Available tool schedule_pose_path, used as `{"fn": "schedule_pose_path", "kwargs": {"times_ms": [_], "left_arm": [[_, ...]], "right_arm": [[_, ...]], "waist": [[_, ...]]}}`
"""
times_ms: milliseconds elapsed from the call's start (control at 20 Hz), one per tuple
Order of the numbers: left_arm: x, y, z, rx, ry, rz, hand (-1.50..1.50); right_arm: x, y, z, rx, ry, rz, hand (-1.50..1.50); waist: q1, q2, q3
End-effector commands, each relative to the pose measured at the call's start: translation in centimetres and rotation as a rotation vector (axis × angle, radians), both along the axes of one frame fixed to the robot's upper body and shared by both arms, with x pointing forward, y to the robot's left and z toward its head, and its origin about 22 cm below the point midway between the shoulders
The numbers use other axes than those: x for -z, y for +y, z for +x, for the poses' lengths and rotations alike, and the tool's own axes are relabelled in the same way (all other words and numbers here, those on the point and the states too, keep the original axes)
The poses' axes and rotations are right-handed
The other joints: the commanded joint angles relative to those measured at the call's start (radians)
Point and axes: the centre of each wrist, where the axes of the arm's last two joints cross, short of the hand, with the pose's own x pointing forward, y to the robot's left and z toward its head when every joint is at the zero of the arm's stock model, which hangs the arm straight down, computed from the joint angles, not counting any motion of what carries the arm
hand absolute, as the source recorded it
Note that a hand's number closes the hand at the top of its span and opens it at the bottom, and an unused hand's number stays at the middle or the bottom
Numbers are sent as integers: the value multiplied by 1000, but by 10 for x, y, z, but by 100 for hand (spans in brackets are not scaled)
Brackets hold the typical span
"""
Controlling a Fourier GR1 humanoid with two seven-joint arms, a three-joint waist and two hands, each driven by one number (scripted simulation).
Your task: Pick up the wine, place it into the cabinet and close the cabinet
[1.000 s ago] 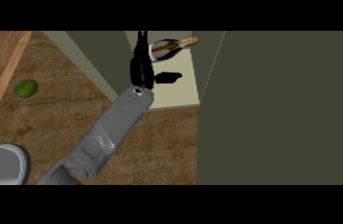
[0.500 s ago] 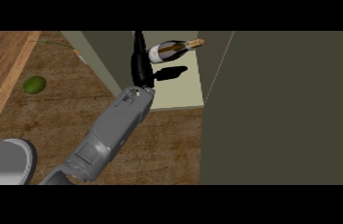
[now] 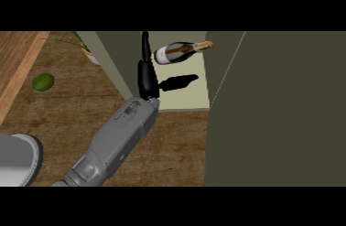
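Since the earlier frames, the wine bottle [image 3: 179, 52] has slipped clear of the hand [image 3: 147, 76] and now lies on its side on the cabinet [image 3: 196, 94] shelf, neck pointing right, just beside the fingers. That hand is empty, fingers straight and pointing into the cabinet, thumb spread towards the right, forearm slanting up from the lower left. Placement looks done; by my judgement the next move is to withdraw and swing the door [image 3: 277, 110] shut.
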Motion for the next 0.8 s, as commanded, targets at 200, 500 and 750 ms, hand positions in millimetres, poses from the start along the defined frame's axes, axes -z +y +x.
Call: {"fn": "schedule_pose_path", "kwargs": {"times_ms": [200,500,750], "left_arm": [[9,-9,-37,160,-19,-65,-150],[-1,2,-61,197,-42,-153,-150],[-6,20,-108,235,-50,-168,-150]], "right_arm": [[-33,5,-20,25,-70,-27,-150],[-37,11,-28,51,-73,-37,-150],[-38,8,-19,68,-58,-56,-150]], "waist": [[29,-8,1],[29,-9,1],[45,-10,1]]}}
